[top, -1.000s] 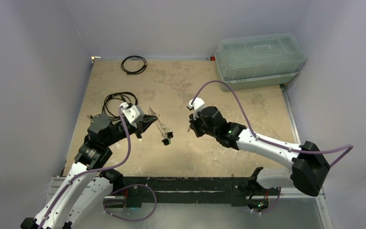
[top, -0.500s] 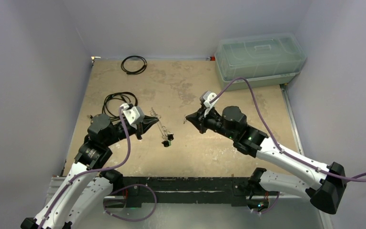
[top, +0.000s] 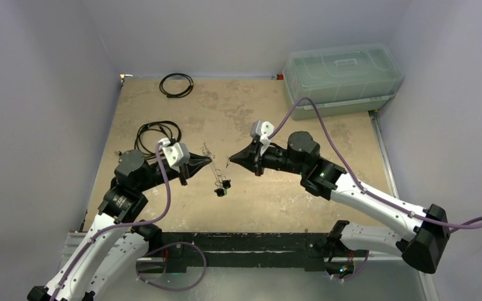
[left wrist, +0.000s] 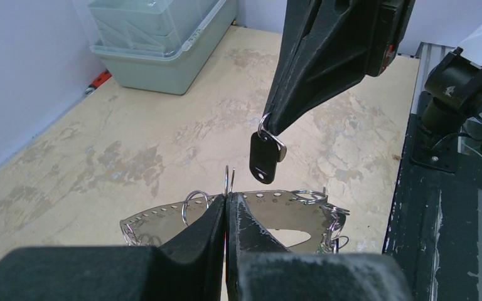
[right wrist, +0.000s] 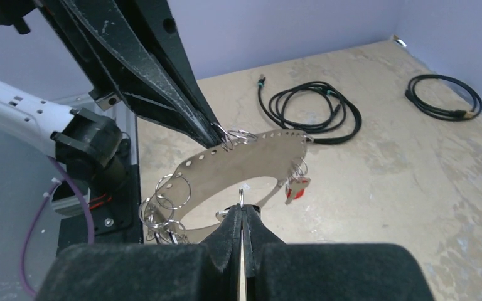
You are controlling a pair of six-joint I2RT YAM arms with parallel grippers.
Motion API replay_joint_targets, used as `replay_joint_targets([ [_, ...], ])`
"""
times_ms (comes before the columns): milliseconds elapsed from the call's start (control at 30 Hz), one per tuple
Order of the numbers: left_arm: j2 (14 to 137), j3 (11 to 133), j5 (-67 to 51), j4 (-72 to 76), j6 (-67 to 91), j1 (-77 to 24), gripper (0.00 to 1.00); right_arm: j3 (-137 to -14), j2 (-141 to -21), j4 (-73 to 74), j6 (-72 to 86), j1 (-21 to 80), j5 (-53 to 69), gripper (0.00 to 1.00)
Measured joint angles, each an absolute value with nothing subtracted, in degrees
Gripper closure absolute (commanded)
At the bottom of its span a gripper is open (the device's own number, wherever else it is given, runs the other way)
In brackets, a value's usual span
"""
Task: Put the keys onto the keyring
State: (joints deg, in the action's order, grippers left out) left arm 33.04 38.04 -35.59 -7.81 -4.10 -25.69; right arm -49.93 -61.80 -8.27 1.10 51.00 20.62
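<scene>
Your left gripper (top: pixel 208 160) is clamped on the keyring (right wrist: pixel 245 164), holding it up at frame centre. Your right gripper (top: pixel 232 160), just beside it, pinches a black key (left wrist: pixel 265 157) by its loop. A cord bundle (top: pixel 157 132) lies upper left, a plastic box (top: pixel 342 75) upper right.

The gap between left hand (top: pixel 210 160) and right hand (top: pixel 230 159) is blocked by the keyring (right wrist: pixel 251 160) and a hanging black key (left wrist: pixel 263 160). A coiled cord (top: pixel 157 133) is laid behind the left hand; bare table (top: pixel 238 106) is left between cable loop (top: pixel 176 84) and plastic box (top: pixel 342 75).
</scene>
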Motion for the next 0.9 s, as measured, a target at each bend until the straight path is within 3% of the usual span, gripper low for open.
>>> replay_joint_targets([
  [900,33.5,38.0,-38.4,-6.9,-3.7,-25.7,1.0,-57.5,-69.2,-6.2,-2.1,51.1,31.7,1.0],
])
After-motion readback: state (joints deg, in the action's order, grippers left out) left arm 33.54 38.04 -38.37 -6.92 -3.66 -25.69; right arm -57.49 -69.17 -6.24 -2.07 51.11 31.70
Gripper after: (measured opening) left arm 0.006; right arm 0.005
